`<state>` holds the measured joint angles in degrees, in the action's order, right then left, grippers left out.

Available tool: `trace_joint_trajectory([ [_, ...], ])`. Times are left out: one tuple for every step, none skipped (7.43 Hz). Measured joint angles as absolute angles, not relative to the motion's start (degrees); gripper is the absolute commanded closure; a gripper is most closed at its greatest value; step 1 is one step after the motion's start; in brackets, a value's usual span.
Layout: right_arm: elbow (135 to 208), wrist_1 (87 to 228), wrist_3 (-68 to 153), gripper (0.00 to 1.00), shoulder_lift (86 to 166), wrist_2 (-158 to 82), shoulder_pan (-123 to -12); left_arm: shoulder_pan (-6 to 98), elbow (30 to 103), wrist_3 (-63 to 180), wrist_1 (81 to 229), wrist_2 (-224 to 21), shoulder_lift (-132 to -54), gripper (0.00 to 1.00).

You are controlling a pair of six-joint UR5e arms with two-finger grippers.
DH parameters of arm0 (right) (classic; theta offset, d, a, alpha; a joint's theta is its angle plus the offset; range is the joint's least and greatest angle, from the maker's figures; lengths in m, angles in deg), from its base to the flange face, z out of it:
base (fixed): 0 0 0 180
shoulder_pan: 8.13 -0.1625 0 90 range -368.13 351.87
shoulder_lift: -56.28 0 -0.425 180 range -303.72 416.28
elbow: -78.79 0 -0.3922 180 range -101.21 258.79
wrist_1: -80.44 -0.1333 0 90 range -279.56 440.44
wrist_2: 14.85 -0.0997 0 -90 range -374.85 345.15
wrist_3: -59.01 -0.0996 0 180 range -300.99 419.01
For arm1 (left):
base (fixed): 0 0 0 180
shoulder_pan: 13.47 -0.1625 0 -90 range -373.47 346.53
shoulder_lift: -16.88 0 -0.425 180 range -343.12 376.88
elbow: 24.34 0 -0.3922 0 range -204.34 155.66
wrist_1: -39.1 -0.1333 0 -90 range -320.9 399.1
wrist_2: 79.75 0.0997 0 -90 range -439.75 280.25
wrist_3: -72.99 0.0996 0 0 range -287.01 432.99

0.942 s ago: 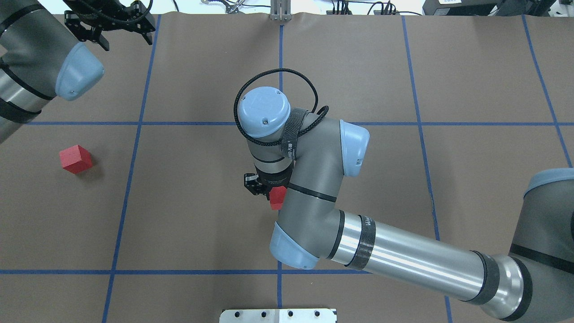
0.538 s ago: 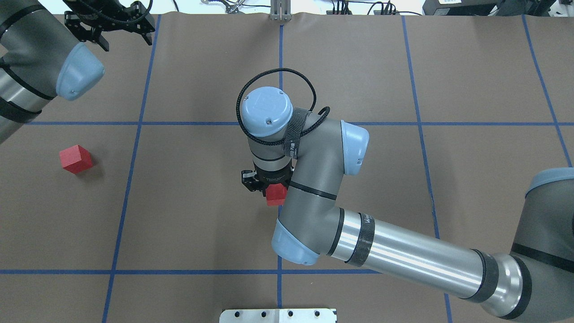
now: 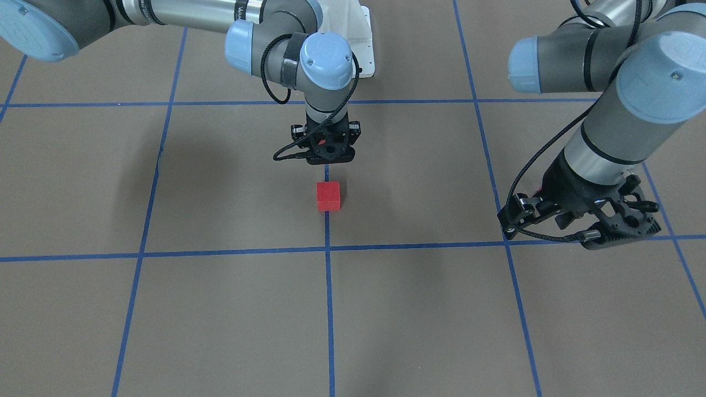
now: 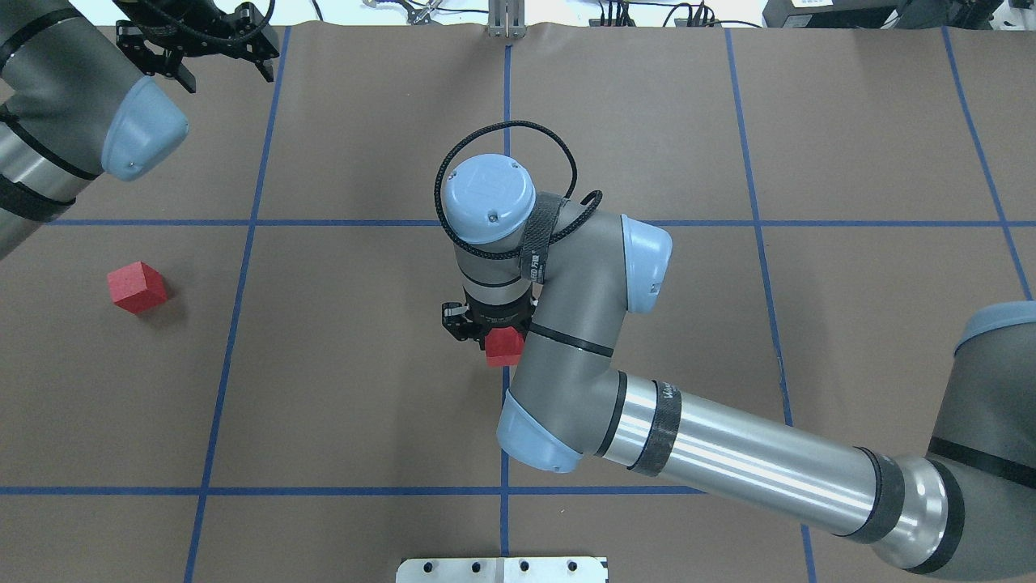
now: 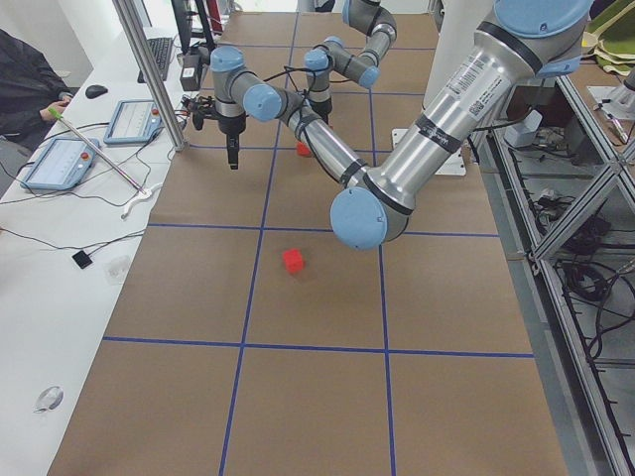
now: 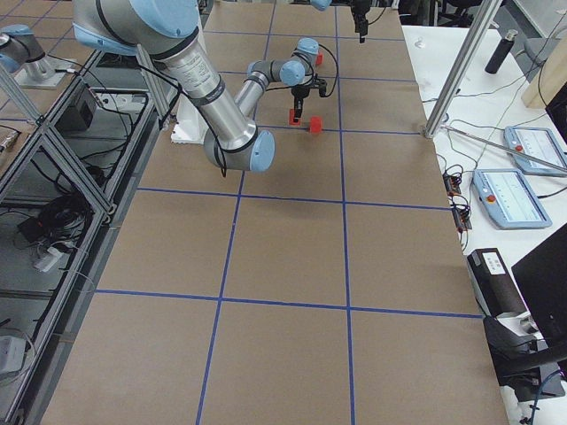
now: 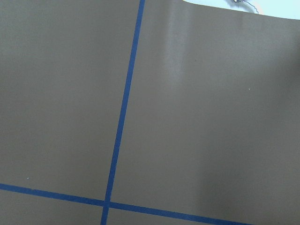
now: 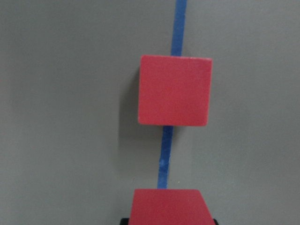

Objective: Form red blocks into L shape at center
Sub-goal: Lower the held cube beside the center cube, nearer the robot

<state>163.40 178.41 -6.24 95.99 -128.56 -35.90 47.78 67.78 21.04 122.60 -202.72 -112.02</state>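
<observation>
My right gripper [image 4: 495, 338] hangs over the center, shut on a red block [image 4: 503, 345] held just above the floor. In the right wrist view that held block [image 8: 166, 206] sits at the bottom edge, in line with a second red block [image 8: 174, 90]. The second block lies on the vertical blue tape line [image 8: 178, 23], a small gap ahead. It also shows in the front view [image 3: 329, 197], below my right gripper [image 3: 329, 159]. A third red block [image 4: 137, 287] lies far left. My left gripper [image 4: 228, 74] is open and empty at the far left corner.
The brown floor carries a grid of blue tape lines [image 4: 243, 223]. The white metal base [image 4: 502, 569] is at the near edge. My right forearm [image 4: 728, 465] spans the near right cell. The left arm's elbow [image 4: 137, 129] hangs over the far left cell.
My right wrist has shifted slightly right and turned, and the held red block turned with it to sit squarer. The left arm and the far-left block have not moved.
</observation>
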Motion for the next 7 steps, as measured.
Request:
trace_joint_trajectory([
  [162.3, 176.1, -6.8, 1.0, 96.3, -128.4, -36.0, 47.8, 67.7, 21.1, 122.6, -202.7, -112.0, 0.0],
  [161.1, 173.5, -7.9, 1.0, 96.4, -128.3, -36.0, 47.8, 67.5, 21.1, 122.6, -202.7, -112.1, 0.0],
  [160.5, 171.9, -8.6, 1.0, 96.4, -128.2, -36.1, 47.8, 67.4, 21.1, 122.7, -202.7, -112.1, 0.0],
  [160.4, 171.2, -9.0, 1.0, 96.4, -127.7, -36.1, 47.8, 67.1, 21.2, 122.7, -202.7, -112.1, 0.0],
  [160.5, 171.0, -9.4, 1.0, 96.3, -126.6, -36.2, 47.9, 66.9, 21.2, 122.7, -202.7, -112.1, 0.0],
  [160.8, 170.9, -9.8, 1.0, 96.3, -125.6, -36.4, 47.9, 66.8, 21.2, 122.7, -202.7, -112.1, 0.0],
  [161.1, 170.9, -10.1, 1.0, 96.4, -124.9, -36.6, 47.9, 66.7, 21.2, 122.7, -202.7, -112.1, 0.0],
])
